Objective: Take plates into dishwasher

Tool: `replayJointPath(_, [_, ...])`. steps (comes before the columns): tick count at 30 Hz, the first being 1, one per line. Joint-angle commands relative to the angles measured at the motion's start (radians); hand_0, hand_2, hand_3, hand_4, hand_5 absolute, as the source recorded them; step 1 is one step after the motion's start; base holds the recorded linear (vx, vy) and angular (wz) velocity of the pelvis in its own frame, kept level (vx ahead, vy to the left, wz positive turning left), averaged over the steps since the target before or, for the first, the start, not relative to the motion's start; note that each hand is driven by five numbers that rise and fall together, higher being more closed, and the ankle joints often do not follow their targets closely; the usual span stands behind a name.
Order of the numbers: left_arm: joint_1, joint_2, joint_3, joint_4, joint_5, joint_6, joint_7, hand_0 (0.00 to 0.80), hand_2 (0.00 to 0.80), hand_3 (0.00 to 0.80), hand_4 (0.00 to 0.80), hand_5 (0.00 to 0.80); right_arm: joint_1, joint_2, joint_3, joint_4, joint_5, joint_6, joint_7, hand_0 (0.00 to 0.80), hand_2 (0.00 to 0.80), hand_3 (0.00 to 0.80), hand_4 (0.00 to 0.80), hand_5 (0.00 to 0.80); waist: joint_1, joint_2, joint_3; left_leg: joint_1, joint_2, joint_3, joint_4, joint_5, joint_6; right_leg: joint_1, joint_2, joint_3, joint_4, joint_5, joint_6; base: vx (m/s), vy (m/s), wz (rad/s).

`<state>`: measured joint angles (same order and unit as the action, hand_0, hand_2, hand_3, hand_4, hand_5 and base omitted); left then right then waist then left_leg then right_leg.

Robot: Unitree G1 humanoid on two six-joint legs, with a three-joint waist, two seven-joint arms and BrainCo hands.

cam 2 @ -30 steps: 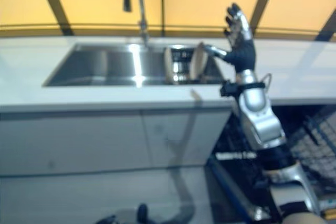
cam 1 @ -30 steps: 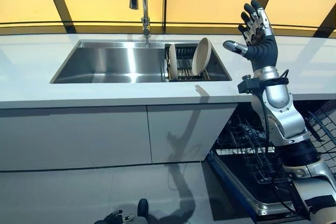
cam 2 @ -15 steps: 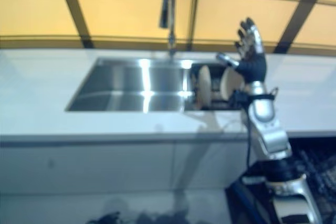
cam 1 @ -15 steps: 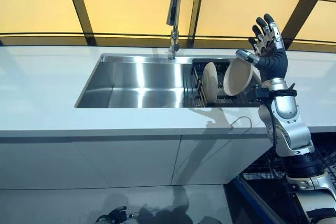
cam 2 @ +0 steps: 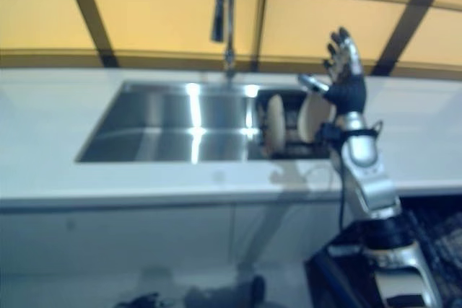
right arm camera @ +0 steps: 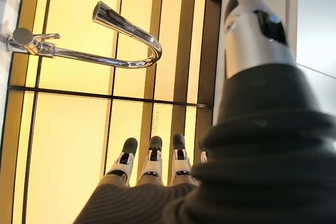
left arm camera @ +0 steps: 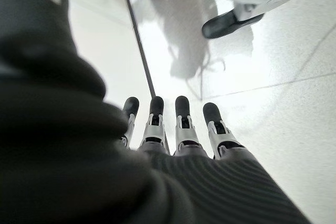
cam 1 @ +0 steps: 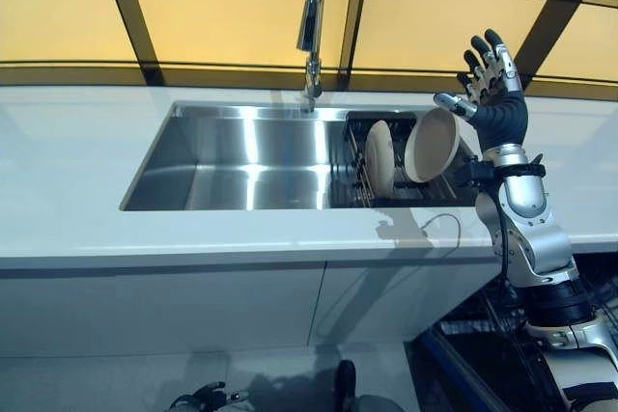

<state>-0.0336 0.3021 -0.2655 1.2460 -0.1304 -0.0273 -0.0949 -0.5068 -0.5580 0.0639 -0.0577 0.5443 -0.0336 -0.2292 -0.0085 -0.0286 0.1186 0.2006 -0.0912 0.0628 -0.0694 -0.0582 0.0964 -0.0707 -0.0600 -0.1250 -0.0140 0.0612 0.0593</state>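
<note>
Right hand raised with fingers spread, grasping nothing, just right of nearer plate; both plates on edge in sink rack, faces turned left-right; left hand relaxed, low

Standing clear above the plates; sitting in a rack, faucet rising farther left.

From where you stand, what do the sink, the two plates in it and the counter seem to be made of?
The rectangular silver sink looks like brushed stainless steel: streaky bright reflections. The two round beige plates standing in the dark wire rack look matte, perhaps ceramic or melamine. The white counter looks smooth and faintly glossy, maybe stone or composite.
</note>
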Motion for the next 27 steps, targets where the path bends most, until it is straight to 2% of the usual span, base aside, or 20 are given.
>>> replayJointPath(1, [-0.022,0.019,0.014,0.020,0.022,-0.024,-0.021,0.000,0.000,0.000,0.000,0.000,-0.054,0.002,-0.026,0.008,0.000,-0.019,0.001,0.000,0.000,0.000,0.000,0.000,0.010,-0.004,-0.036,-0.031,0.038,0.035,0.127,-0.109,-0.026,0.038,0.047,-0.004,0.014,-0.021,-0.030,0.366,-0.352,0.25])
replayJointPath(3, [-0.003,0.007,0.017,0.015,0.032,-0.042,-0.020,0.000,0.000,0.000,0.000,0.000,-0.046,0.004,-0.008,0.000,-0.010,-0.009,0.014,0.000,0.000,0.000,0.000,0.000,0.017,-0.006,-0.041,-0.053,0.050,0.046,0.239,-0.084,-0.050,0.070,0.055,-0.005,0.007,-0.037,-0.051,0.360,-0.384,0.20])
replayJointPath(5, [0.013,-0.007,0.023,0.017,0.014,-0.073,-0.010,0.000,0.000,0.000,0.000,0.000,-0.041,0.003,0.011,-0.004,-0.016,0.005,0.028,0.000,0.000,0.000,0.000,0.000,0.023,-0.007,-0.042,-0.092,0.064,0.052,0.371,-0.029,-0.079,0.099,0.071,-0.003,-0.010,-0.048,-0.075,0.255,-0.335,0.02])
replayJointPath(8, [0.026,-0.027,0.014,-0.002,0.018,-0.112,-0.002,0.000,0.000,0.000,0.000,0.000,-0.028,-0.011,0.036,-0.012,-0.020,0.031,0.041,0.000,0.000,0.000,0.000,0.000,0.032,-0.002,-0.022,-0.252,0.096,0.049,0.677,0.064,-0.121,0.150,0.097,-0.011,-0.037,-0.054,-0.122,0.138,-0.289,-0.06])
replayJointPath(10, [0.030,-0.030,0.009,-0.027,0.019,-0.112,-0.002,0.000,0.000,0.000,0.000,0.000,-0.028,-0.022,0.041,-0.012,-0.018,0.046,0.042,0.000,0.000,0.000,0.000,0.000,0.031,-0.003,-0.012,-0.300,0.108,0.039,0.720,0.042,-0.117,0.165,0.102,-0.013,-0.040,-0.058,-0.130,0.100,-0.200,-0.07])
replayJointPath(12, [0.023,-0.027,0.004,-0.053,0.015,-0.096,-0.009,0.000,0.000,0.000,0.000,0.000,-0.036,-0.030,0.047,-0.014,-0.008,0.073,0.031,0.000,0.000,0.000,0.000,0.000,0.029,-0.015,-0.001,-0.299,0.109,0.044,0.654,0.013,-0.105,0.186,0.092,-0.009,-0.048,-0.066,-0.127,0.109,-0.136,0.02])
replayJointPath(14, [0.009,-0.022,-0.005,-0.056,0.013,-0.080,-0.015,0.000,0.000,0.000,0.000,0.000,-0.053,-0.034,0.058,-0.001,0.009,0.109,0.030,0.000,0.000,0.000,0.000,0.000,0.024,-0.030,-0.005,-0.255,0.101,0.056,0.474,-0.020,-0.088,0.193,0.080,-0.006,-0.062,-0.073,-0.117,0.123,-0.051,0.06])
replayJointPath(16, [0.003,-0.022,-0.006,-0.057,0.018,-0.066,-0.019,0.000,0.000,0.000,0.000,0.000,-0.056,-0.035,0.065,0.008,0.025,0.139,0.036,0.000,0.000,0.000,0.000,0.000,0.018,-0.039,-0.014,-0.214,0.084,0.042,0.273,0.000,-0.087,0.193,0.073,-0.006,-0.073,-0.074,-0.112,0.092,0.005,0.22])
replayJointPath(18, [-0.002,-0.029,-0.010,-0.062,0.024,-0.047,-0.016,0.000,0.000,0.000,0.000,0.000,-0.038,-0.033,0.068,0.012,0.032,0.158,0.049,0.000,0.000,0.000,0.000,0.000,0.012,-0.039,-0.019,-0.198,0.078,0.023,0.146,0.039,-0.098,0.193,0.073,-0.006,-0.073,-0.077,-0.111,0.061,0.040,0.24])
replayJointPath(20, [0.004,-0.040,-0.015,-0.060,0.030,-0.048,-0.008,0.000,0.000,0.000,0.000,0.000,-0.014,-0.033,0.066,0.015,0.038,0.171,0.072,0.000,0.000,0.000,0.000,0.000,0.007,-0.039,-0.020,-0.215,0.073,0.004,0.124,0.071,-0.108,0.196,0.074,0.002,-0.073,-0.082,-0.113,0.041,0.070,0.06])
replayJointPath(23, [0.004,-0.050,-0.022,-0.052,0.017,-0.047,-0.001,0.000,0.000,0.000,0.000,0.000,0.007,-0.042,0.060,0.021,0.046,0.178,0.118,0.000,0.000,0.000,0.000,0.000,0.001,-0.034,-0.031,-0.189,0.060,-0.017,0.079,0.030,-0.091,0.191,0.072,0.008,-0.073,-0.086,-0.105,0.064,0.155,0.04])
replayJointPath(27, [-0.001,-0.049,-0.028,-0.040,0.013,-0.038,-0.002,0.000,0.000,0.000,0.000,0.000,0.036,-0.053,0.041,0.002,0.063,0.204,0.165,0.000,0.000,0.000,0.000,0.000,-0.008,-0.025,-0.049,-0.159,0.055,-0.002,0.050,0.020,-0.080,0.180,0.074,0.015,-0.073,-0.090,-0.096,0.066,0.167,-0.05])
